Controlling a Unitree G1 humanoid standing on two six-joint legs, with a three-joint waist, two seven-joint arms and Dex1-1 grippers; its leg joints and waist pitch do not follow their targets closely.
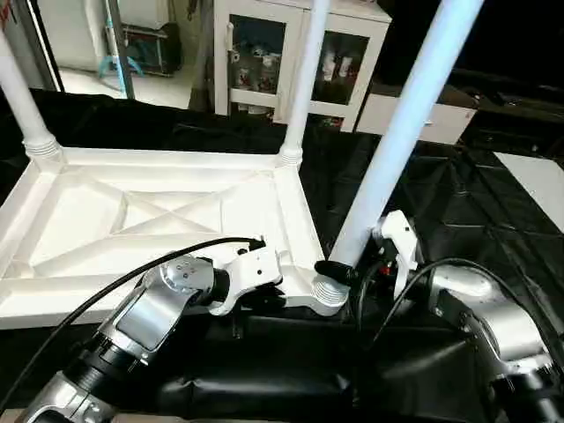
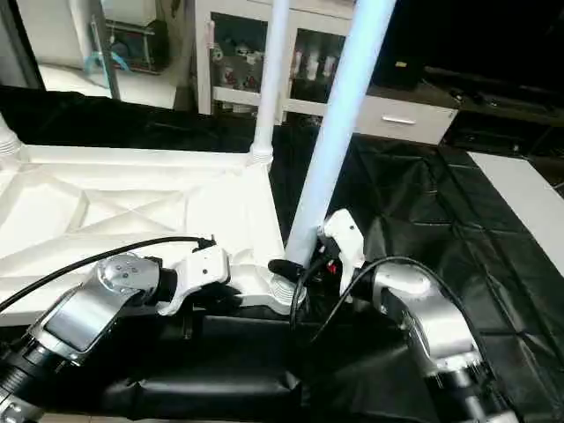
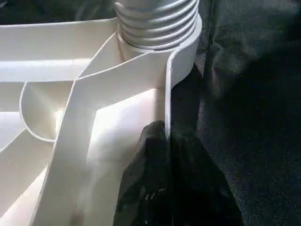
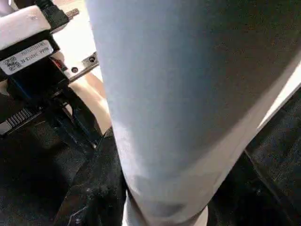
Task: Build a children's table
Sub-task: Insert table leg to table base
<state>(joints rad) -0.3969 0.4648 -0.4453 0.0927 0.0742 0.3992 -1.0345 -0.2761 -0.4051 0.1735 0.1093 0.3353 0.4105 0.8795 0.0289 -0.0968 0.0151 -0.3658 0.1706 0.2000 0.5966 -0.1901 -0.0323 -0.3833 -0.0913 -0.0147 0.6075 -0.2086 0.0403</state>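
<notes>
On the black sheet [image 1: 441,203] the tabletop [image 1: 150,220] lies upside down, its ribbed underside facing up so that the corner sockets are open to take the legs. Two legs already stand in its far corners: one at the far left [image 1: 22,106] and one at the far right [image 1: 304,79]. At the near right corner a third leg [image 1: 405,123] stands upright, its threaded end [image 3: 157,21] resting in the socket [image 1: 330,295] but apparently not screwed home, since thread rings are exposed above the rim.

The left claw [image 3: 167,155] is clenched on the tabletop's thin edge wall just beside that socket, most likely to stop the top from turning or sliding while the leg is twisted. The right claw [image 1: 352,269] grasps the lower part of the third leg just above the socket, one black finger [image 1: 333,270] curling round it, a grip low enough to steer the thread. The upright stance suggests the leg needs no straightening before it will thread cleanly.
</notes>
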